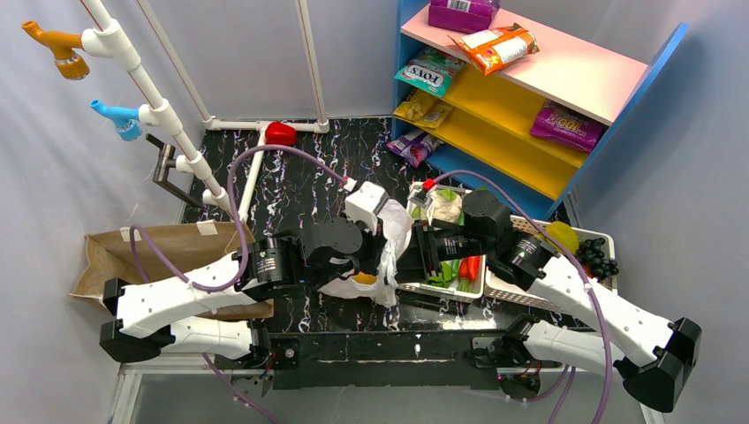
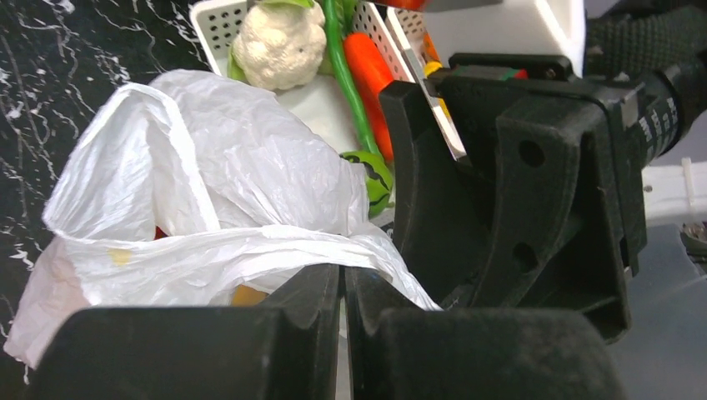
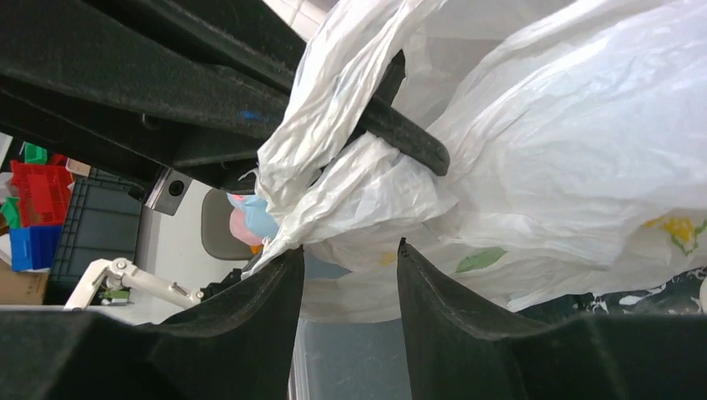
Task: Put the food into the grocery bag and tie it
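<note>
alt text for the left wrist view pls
A crumpled white plastic bag fills the left of the frame on a black marbled table, its lower fold pinched in the shut left gripper. The right gripper looms black at right; behind sits a white basket with a cauliflower and carrot.

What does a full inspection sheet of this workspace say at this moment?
Surface: black marbled table, partly covered.
Job's things: grocery bag in the middle, orange food inside; cauliflower and other food in the white basket.
Clutter: brown paper bag at left, grapes at right.
Grippers: left gripper shut on bag plastic; right gripper open at the bag.
Cables: purple cables loop over both arms.
Surroundings: snack shelf, pipe rack.
</note>
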